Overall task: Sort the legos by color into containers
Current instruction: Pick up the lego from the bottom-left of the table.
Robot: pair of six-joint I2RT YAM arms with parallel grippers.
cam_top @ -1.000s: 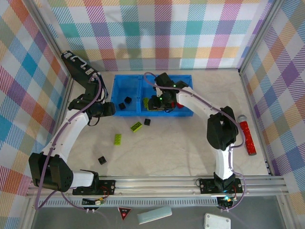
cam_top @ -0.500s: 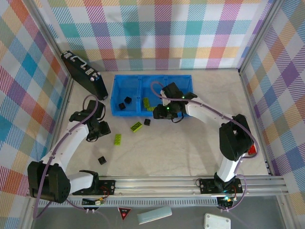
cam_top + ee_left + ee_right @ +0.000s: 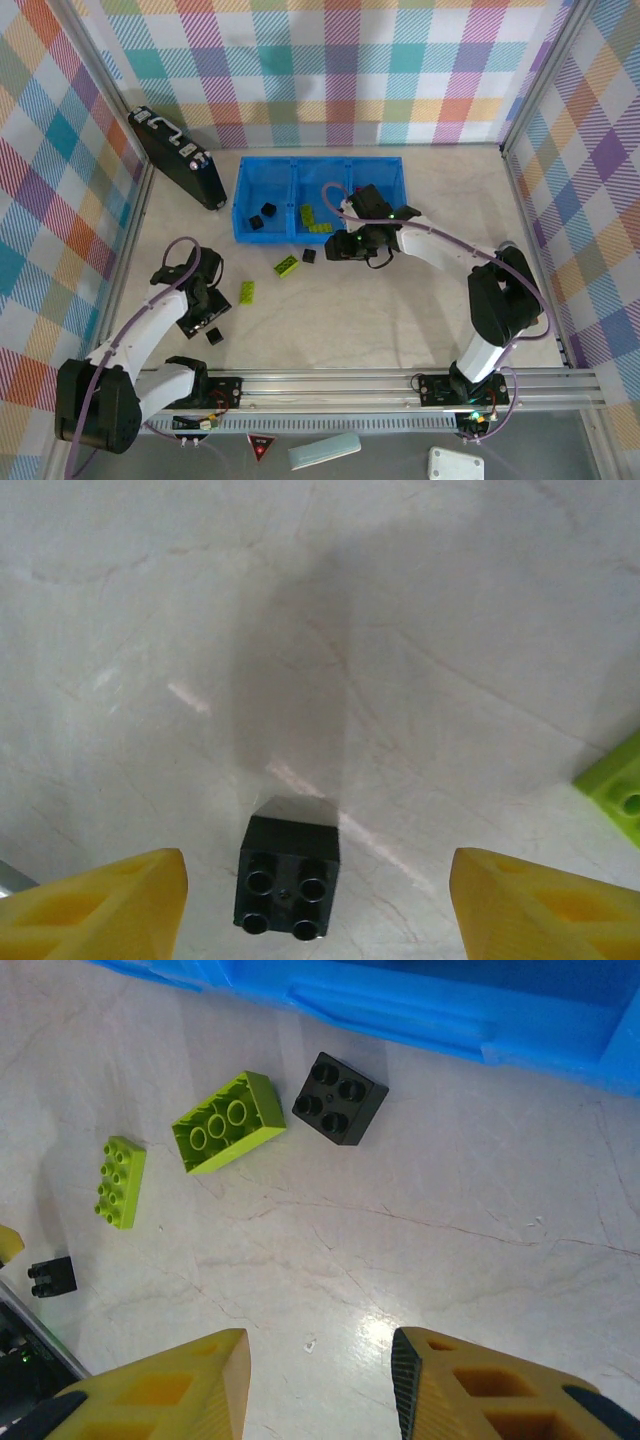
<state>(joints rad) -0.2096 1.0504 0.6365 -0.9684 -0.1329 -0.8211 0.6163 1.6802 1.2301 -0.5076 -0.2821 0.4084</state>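
Observation:
The blue tray [image 3: 385,170] holds two black bricks [image 3: 262,215] in its left compartment and lime-green bricks [image 3: 314,220] in the middle one. On the table lie a green brick [image 3: 287,265], a black brick [image 3: 308,256], another green brick [image 3: 246,291] and a black brick [image 3: 213,335]. My left gripper [image 3: 206,320] hangs open over that last black brick [image 3: 288,878], which sits studs-up between the yellow fingers [image 3: 110,905]. My right gripper [image 3: 338,248] is open and empty above bare table just in front of the tray [image 3: 450,1010], right of the green brick [image 3: 228,1121] and black brick [image 3: 340,1097].
A black flat case [image 3: 178,157] leans at the back left wall. Checkered walls close in the table on three sides, and a metal rail [image 3: 330,385] runs along the near edge. A corner of a green brick [image 3: 615,785] lies right of my left fingers.
My left arm swung from beside the tray down to the near black brick. My right arm drew back from over the tray's middle compartment to the table in front.

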